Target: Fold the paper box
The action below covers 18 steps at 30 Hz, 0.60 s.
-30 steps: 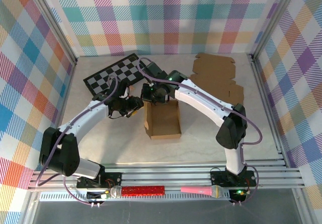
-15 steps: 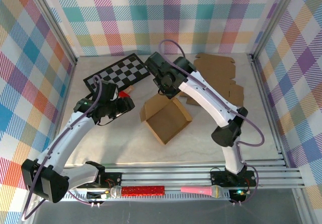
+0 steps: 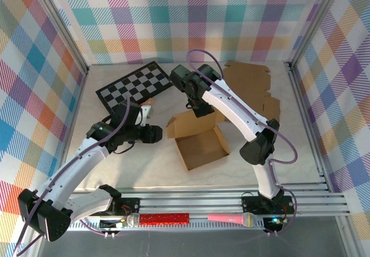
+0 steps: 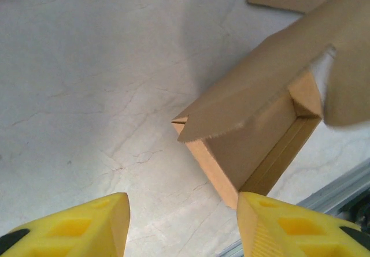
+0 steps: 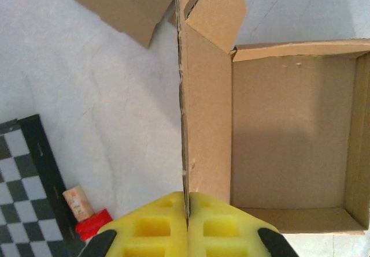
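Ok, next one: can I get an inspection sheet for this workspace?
Surface: pale marbled table, no spills seen.
Job's things: paper box open, mid-table, one flap raised.
Clutter: chessboard; flat cardboard sheets; cork-and-red piece; pink microphone and red microphone on the front rail.
Tools: right tool shut on the paper box's side panel; left tool open, empty, beside the box.
Cables: purple cables loop above the right arm.
Surroundings: plaid walls.
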Available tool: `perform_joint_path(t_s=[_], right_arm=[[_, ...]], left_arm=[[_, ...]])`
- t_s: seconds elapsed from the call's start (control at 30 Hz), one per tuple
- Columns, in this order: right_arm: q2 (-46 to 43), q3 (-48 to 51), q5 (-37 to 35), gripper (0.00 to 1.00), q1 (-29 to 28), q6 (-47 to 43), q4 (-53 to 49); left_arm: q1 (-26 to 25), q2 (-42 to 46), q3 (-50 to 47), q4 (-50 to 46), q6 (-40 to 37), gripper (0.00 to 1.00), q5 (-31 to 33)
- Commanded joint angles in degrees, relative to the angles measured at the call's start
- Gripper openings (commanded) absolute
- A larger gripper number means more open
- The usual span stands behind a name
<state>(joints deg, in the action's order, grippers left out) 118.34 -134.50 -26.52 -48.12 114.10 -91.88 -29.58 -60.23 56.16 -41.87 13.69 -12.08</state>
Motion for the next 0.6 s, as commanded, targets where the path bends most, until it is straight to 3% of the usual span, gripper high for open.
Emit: perform_joint_path(t_s=[0.0, 0.37, 0.57], right_arm=[[-0.39, 1.76, 0.81, 0.00, 0.72, 0.83, -6.07], [-2.05, 6.32, 3.27, 0.00, 1.96, -1.95, -1.96], [-2.07, 6.44, 3.75, 0.00, 2.59, -3.52, -1.29]], left_arm=[[-2.61, 1.88, -2.74, 5.61, -9.77, 0.53, 0.48], [-4.34, -3.73, -4.62, 15.30, -15.11, 0.56, 2.14], [-5.77, -8.32, -3.78, 18.04, -16.49, 0.56, -0.08]])
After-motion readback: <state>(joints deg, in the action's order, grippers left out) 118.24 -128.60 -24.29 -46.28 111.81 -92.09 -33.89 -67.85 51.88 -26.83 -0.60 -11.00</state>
